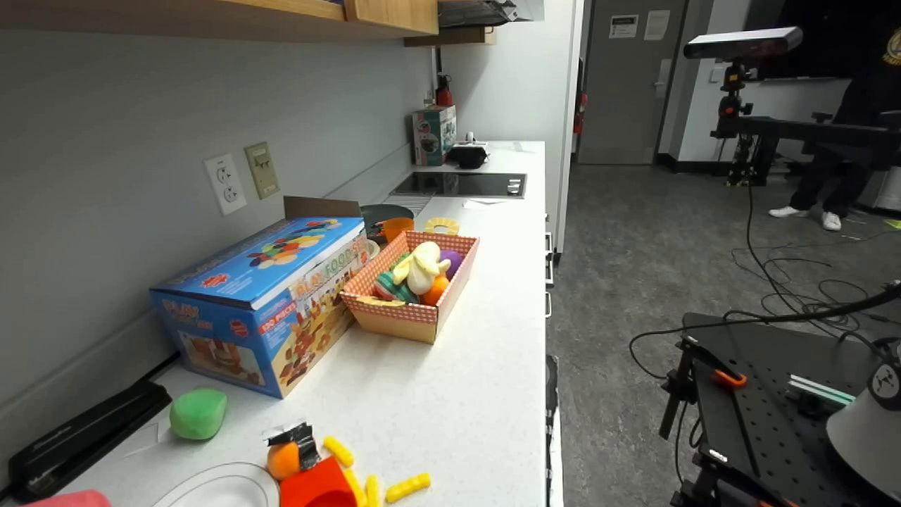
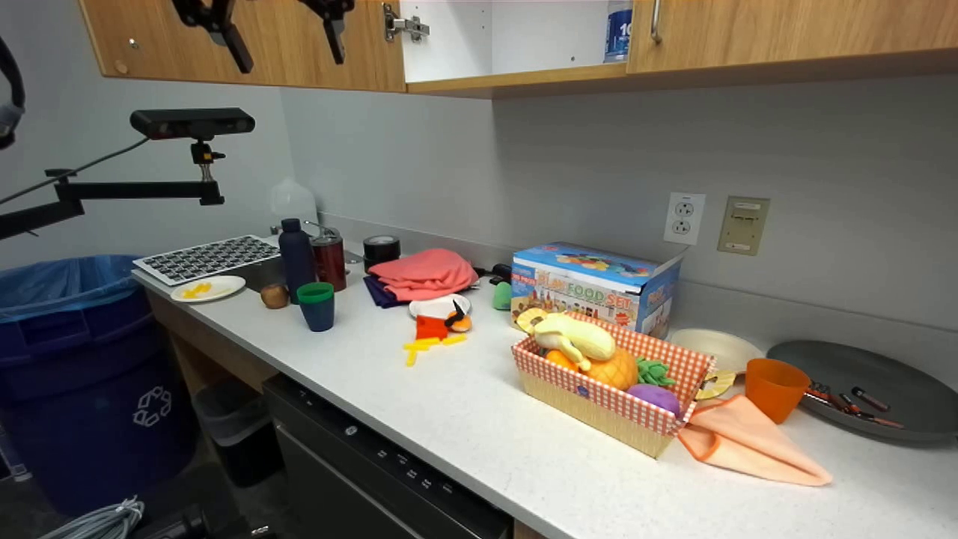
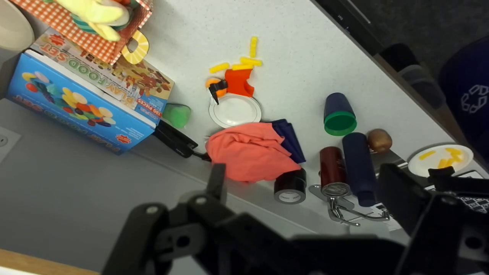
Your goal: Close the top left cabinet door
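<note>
Black, jointed fingers (image 3: 217,181) sit closest in the wrist view, spread well apart and gripping nothing — in an exterior view they overlap, touching or not I can't tell, the inner face of the rectangular light wood-grain upper cabinet door (image 2: 288,60), which stands swung open to the left of the white-walled compartment (image 2: 531,37). Main risk: a push from that inner side would likely drive it wider and strain the silver metal hinge (image 2: 409,28) — while reaching round the door's free edge with fingers splayed could snag, or pass under too low.
</note>
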Motion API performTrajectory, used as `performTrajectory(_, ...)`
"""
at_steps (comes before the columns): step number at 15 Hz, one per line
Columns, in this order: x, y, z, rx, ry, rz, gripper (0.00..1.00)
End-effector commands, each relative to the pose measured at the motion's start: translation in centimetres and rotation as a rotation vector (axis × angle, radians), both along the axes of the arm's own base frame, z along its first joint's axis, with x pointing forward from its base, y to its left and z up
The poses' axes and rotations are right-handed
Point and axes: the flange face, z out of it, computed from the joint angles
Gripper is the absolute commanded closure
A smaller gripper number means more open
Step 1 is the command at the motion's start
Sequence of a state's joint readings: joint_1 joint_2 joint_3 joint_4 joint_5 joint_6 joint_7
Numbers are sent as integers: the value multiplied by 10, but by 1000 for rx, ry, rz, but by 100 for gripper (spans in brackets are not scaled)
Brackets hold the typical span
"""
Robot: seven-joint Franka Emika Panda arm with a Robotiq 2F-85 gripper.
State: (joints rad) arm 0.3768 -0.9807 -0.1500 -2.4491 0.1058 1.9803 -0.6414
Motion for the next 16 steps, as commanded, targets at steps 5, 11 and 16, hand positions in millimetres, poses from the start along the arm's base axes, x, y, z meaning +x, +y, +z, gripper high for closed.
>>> performTrajectory(5,2,0,2,8,-49,35,0)
performTrajectory(11,4,1,2,22,-80,55,0)
performTrajectory(16,4,1,1,-7,-57,32,0)
